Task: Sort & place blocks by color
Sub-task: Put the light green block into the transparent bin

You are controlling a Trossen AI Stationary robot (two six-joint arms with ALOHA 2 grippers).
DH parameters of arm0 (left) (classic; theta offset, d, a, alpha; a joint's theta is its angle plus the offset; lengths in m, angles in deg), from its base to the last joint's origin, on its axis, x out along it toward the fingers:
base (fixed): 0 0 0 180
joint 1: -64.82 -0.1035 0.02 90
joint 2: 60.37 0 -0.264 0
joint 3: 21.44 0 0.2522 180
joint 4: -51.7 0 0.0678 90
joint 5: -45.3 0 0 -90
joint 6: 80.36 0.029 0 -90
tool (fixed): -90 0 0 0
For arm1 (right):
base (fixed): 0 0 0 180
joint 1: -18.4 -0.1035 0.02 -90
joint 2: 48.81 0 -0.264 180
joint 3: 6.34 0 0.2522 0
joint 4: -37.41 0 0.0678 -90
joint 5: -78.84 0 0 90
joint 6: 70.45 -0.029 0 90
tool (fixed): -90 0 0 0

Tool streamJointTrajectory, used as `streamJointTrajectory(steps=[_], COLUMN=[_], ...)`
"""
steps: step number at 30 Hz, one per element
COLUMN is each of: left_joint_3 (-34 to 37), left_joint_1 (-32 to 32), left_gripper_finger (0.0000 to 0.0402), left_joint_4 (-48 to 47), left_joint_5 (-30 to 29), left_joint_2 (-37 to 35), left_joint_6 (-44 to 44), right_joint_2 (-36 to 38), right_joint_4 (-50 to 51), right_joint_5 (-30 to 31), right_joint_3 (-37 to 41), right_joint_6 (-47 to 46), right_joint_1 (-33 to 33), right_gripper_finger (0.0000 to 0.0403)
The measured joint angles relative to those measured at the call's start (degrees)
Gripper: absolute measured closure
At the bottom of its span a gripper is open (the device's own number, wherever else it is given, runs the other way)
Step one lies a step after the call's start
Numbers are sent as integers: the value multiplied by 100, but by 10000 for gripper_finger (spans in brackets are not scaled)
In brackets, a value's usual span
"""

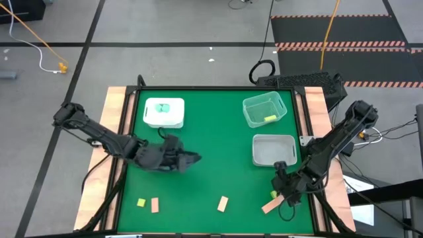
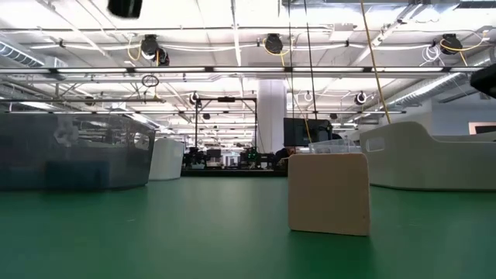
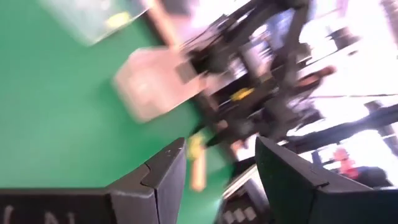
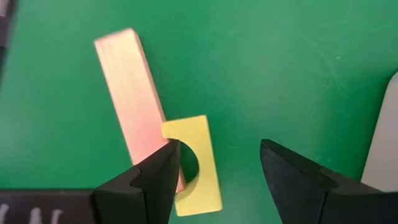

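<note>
**Right claw poised over two blocks at the tabletop's lower right**

Green covers the tabletop point(image 1: 211, 152), which fills the middle of the high view with grey floor all around it. Three trays sit on it: a white tray point(image 1: 164, 112) at upper left with a teal-green block point(image 1: 165, 108) inside, a clear tray point(image 1: 264, 109) at upper right with a yellow-green block point(image 1: 269, 118) inside, and a grey tray point(image 1: 273, 150) just below the clear one.

Along the bottom of the high view lie a small yellow-green cube point(image 1: 141, 202) just beside a peach block point(image 1: 155, 205), and another peach block point(image 1: 223, 203) further right.

At lower right, the right claw point(image 4: 214, 171) is released, fingers spread above a yellow-green block point(image 4: 196, 165) that touches a long peach bar point(image 4: 130, 93); one finger overlaps both in the right wrist view.

Left of centre, the left claw point(image 1: 192, 158) hangs over bare green, fingers apart and grasping nothing.
</note>
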Motion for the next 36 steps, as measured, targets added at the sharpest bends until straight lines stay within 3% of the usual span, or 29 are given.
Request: streamJointTrajectory(steps=[7,14,18,23,29,36], left_joint_3=[0,0,0,0,0,0], left_joint_1=[218,230,232,232,230,214], left_gripper_finger=[211,211,211,211,211,211], left_joint_4=[1592,1824,1815,1859,1867,1868], left_joint_5=[-373,-427,-519,-522,-524,-524], left_joint_2=[2,4,4,4,4,4], left_joint_6=[1454,1695,1699,1698,1667,1671], right_joint_2=[-500,-911,-1005,-994,-878,148], right_joint_4=[52,-5,-127,-255,-516,-759], right_joint_5=[2,7,-31,-164,-340,-308], right_joint_3=[0,0,0,-7,-2,-1], right_joint_6=[262,410,496,568,832,1215], right_joint_1=[0,0,0,0,0,30], right_gripper_finger=[190,208,262,370,370,372])
